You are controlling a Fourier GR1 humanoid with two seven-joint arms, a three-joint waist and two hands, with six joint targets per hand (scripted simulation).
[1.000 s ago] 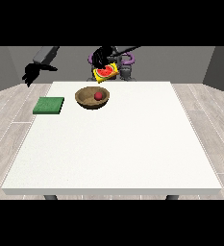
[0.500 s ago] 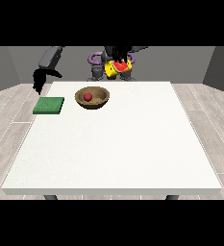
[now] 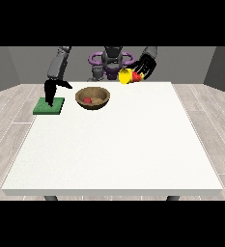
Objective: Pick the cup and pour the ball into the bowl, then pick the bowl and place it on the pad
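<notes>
- I read the pour as done: the red ball lies inside the wooden bowl, left of its middle, so the cup has no more work here
- The hand at the view's right has its fingers curled round the yellow cup and holds it in the air above the table's far edge, well clear of the bowl's rim; I judge it is held off there so the bowl can be lifted without a knock
- The cup lies tipped on its side, long axis near level, its open mouth pointing toward the view's left and the bowl, its red-marked base toward the hand
- The bowl sits upright on the white table near the far edge, left of centre, mouth up
- The green pad lies flat at the far left corner, just beside the bowl, so the carry should be short
- The hand at the view's left hangs over the pad with fingers pointing down, holding nothing; how far they are spread I cannot tell
- Next I would bring that hand across to the bowl's rim
</notes>
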